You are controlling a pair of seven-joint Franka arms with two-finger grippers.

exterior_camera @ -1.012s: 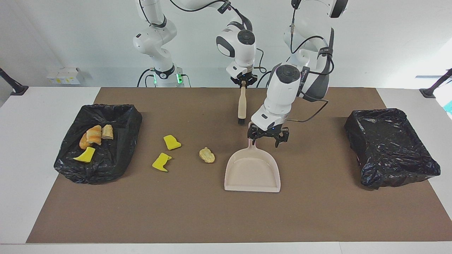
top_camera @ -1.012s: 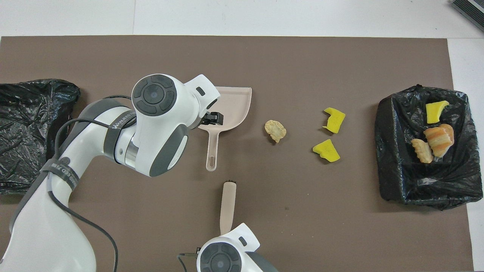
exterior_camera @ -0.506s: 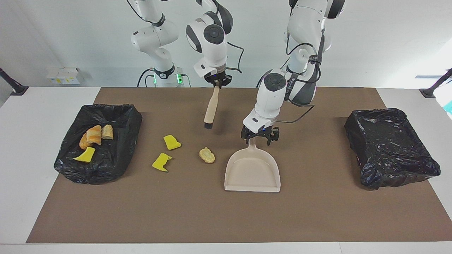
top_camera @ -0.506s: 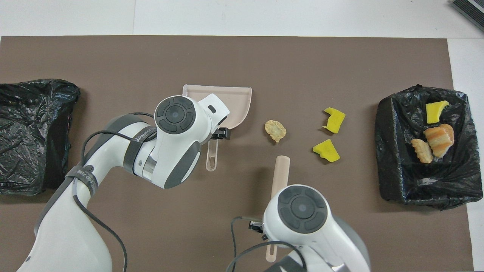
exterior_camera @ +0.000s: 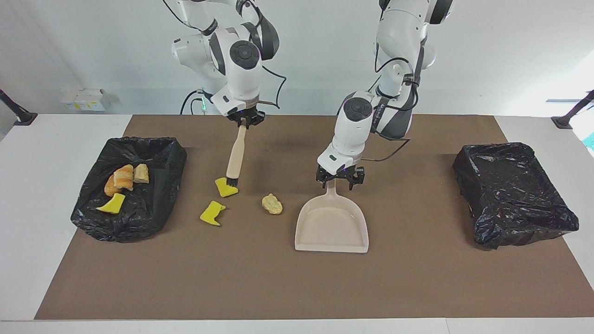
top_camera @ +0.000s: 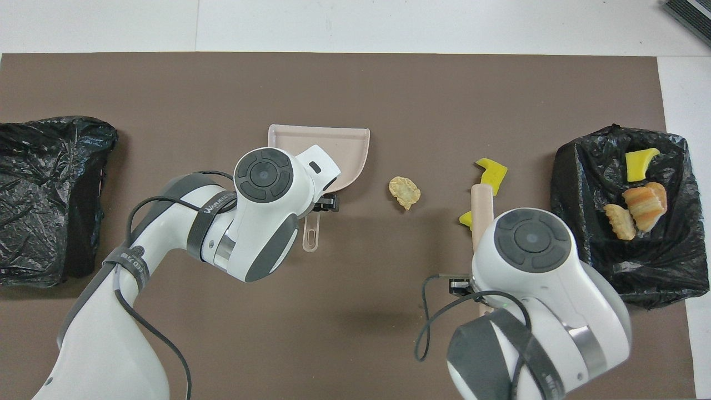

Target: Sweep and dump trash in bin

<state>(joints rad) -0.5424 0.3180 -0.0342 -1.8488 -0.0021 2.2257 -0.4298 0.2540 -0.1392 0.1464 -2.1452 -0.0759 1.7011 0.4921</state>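
Four scraps (exterior_camera: 123,178) already sit in the black bin (exterior_camera: 153,208) at the right arm's end. The left gripper (exterior_camera: 340,182) has its jaws wide astride the dustpan (exterior_camera: 332,227) handle. The right gripper (exterior_camera: 243,121) clamps the brush (exterior_camera: 235,155), bristles at a yellow sponge chunk (exterior_camera: 225,189). The second chunk (exterior_camera: 212,214) and the bread lump (exterior_camera: 272,204) lie loose between bin and dustpan. Probably feather-light and squishy, so push low with the bristles, don't pinch.

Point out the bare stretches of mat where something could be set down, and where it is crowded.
Free: the mat between the dustpan and the empty bin, and the whole strip at the edge farthest from the robots. Crowded: between the dustpan and the filled bin, where yellow sponge scraps, a bread lump and the brush sit.
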